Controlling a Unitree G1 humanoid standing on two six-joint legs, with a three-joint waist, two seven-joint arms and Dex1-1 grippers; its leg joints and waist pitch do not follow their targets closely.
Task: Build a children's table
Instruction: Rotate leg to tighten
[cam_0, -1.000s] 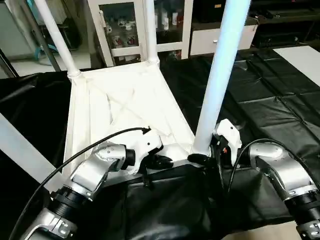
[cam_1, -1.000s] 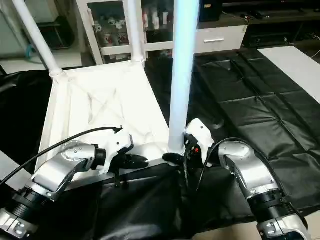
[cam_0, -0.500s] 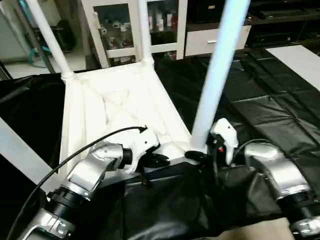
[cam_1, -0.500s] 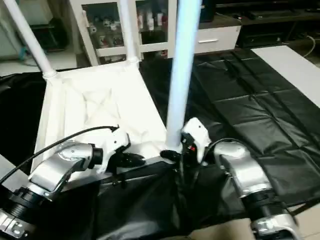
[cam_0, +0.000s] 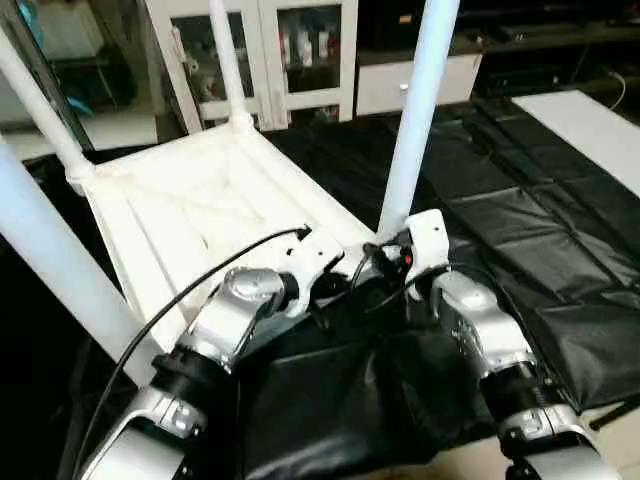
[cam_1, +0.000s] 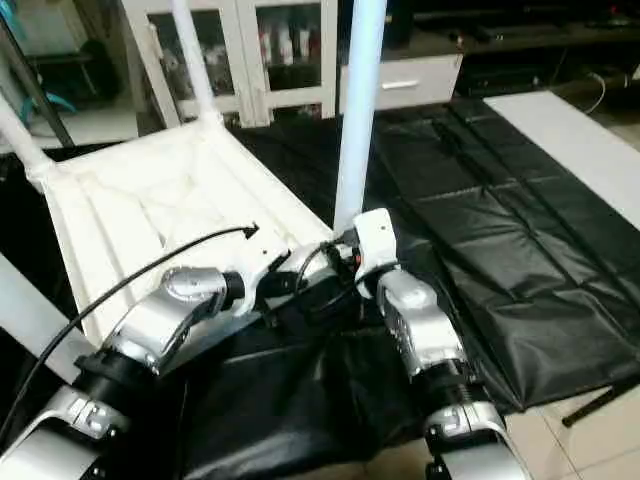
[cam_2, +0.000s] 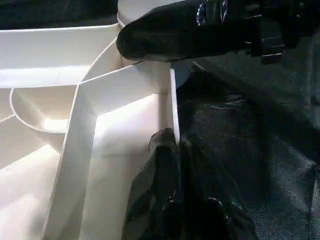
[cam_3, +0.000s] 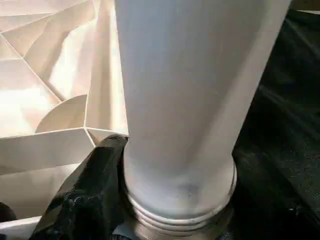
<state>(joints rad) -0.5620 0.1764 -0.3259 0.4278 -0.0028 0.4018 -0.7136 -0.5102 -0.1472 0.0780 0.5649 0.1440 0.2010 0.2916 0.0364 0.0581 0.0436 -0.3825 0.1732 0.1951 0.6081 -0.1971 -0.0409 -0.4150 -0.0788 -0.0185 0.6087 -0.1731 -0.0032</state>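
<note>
- Head cameras: the white table top (cam_0: 190, 215) lies upside down on a black sheet (cam_0: 520, 240), ribbed underside up, with legs standing from its corner sockets. The near-right leg (cam_0: 412, 120) rises just behind the two grippers, which meet at that near corner. The left gripper (cam_0: 335, 290) and right gripper (cam_0: 385, 275) are crowded together here, so their fingers are hard to read from above. White cabinets (cam_0: 280, 50) stand beyond the sheet.
- Left wrist view: this shows what the head views hide, the left gripper (cam_2: 172, 150) with its two black fingers closed on the top's outer rim (cam_2: 167, 107) beside the corner socket. The right gripper's black finger (cam_2: 175, 32) crosses above.
- Right wrist view: the leg's base (cam_3: 182, 200), with ridged rings, sits at the socket. One black finger (cam_3: 92, 195) lies against the leg's side; the other is hidden, so I cannot tell whether the right gripper clamps the leg.
</note>
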